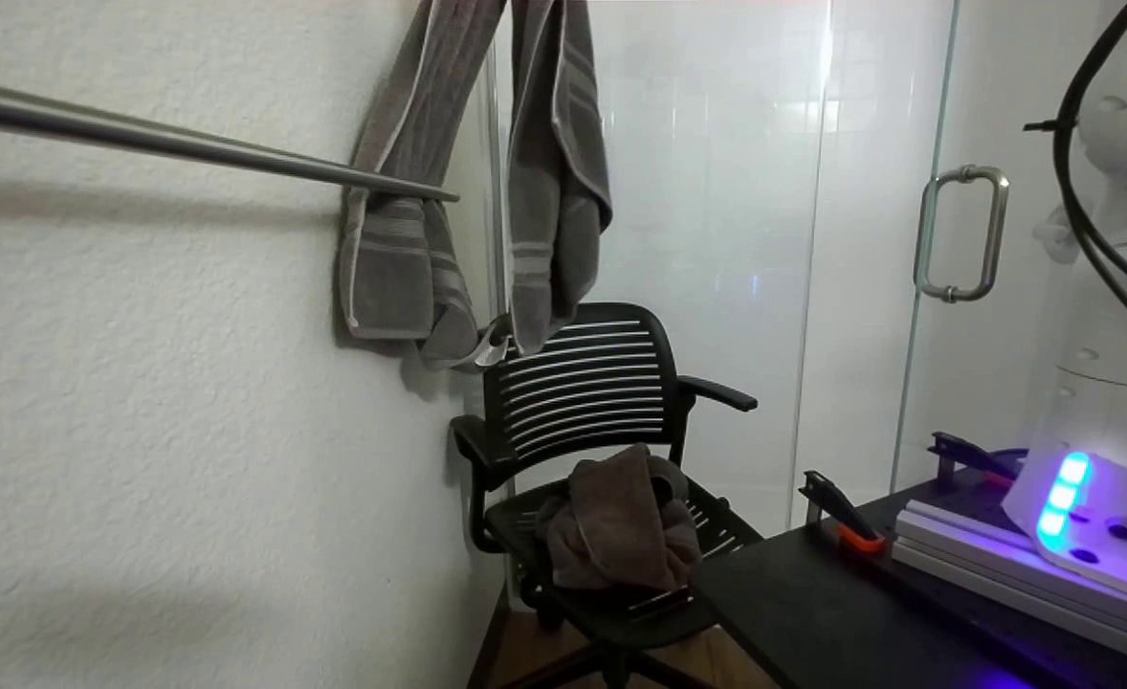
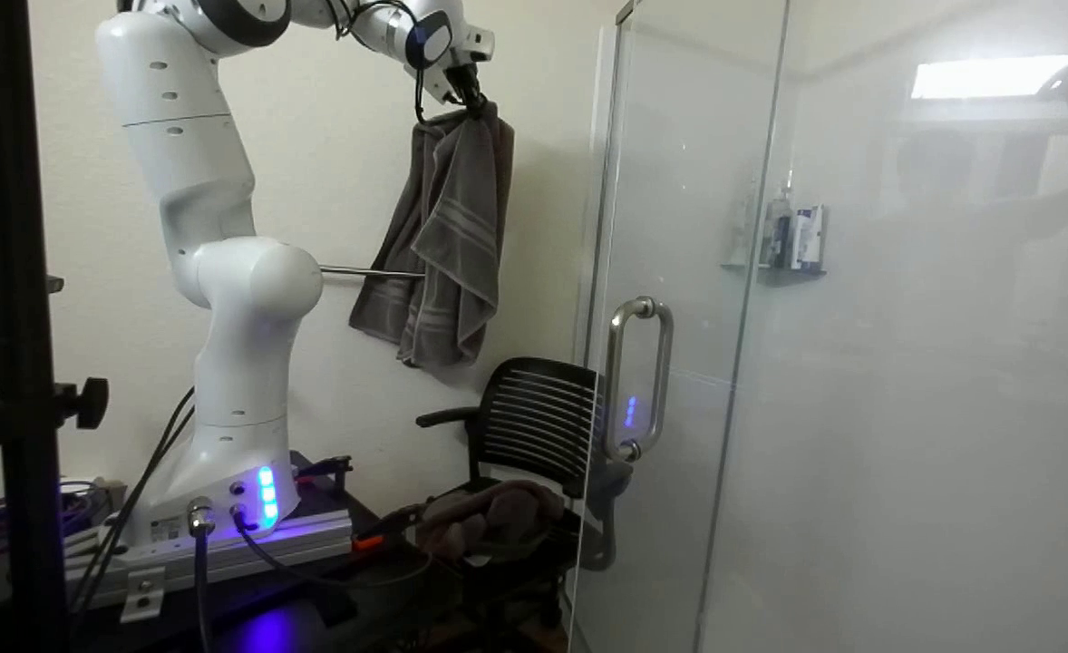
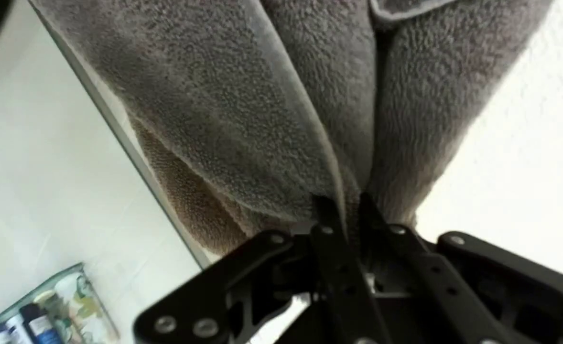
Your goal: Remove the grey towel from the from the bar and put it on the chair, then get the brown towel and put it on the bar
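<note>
While the claw (image 3: 344, 205) is clamped on its gathered top, the grey towel (image 2: 457, 209) hangs beyond the edge of the table (image 1: 793, 612), well above its level, with one part passing behind the bar (image 1: 190, 145). Just past a corner of the table stands the chair (image 1: 583, 390), the brown towel (image 1: 619, 526) bunched on its seat.

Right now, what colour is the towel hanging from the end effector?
Mostly grey; the hanging towel shows best in an exterior view.
</note>
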Controlling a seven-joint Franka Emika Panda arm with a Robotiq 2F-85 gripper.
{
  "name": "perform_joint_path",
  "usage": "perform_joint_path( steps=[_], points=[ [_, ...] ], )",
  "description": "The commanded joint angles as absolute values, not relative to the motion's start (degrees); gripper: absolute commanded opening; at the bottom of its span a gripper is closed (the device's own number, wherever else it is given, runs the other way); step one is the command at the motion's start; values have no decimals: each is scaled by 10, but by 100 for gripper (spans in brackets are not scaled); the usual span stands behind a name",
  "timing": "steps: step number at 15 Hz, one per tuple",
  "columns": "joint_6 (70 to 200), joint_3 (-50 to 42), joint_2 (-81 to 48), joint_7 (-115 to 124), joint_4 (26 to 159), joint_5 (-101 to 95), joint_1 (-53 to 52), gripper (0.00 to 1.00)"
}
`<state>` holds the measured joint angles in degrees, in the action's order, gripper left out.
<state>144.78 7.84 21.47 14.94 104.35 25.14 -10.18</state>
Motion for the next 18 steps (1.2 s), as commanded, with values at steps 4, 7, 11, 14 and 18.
perform_joint_path(
  steps=[4,7,11,14,18],
  points=[
    [1411,51,281,309,934,172,9,4],
    [1441,37,295,354,923,144,69,4],
    [1352,32,280,377,920,94,99,47],
    [1339,21,282,361,935,114,75,69],
    [1315,31,260,356,1011,149,37,97]
  ],
)
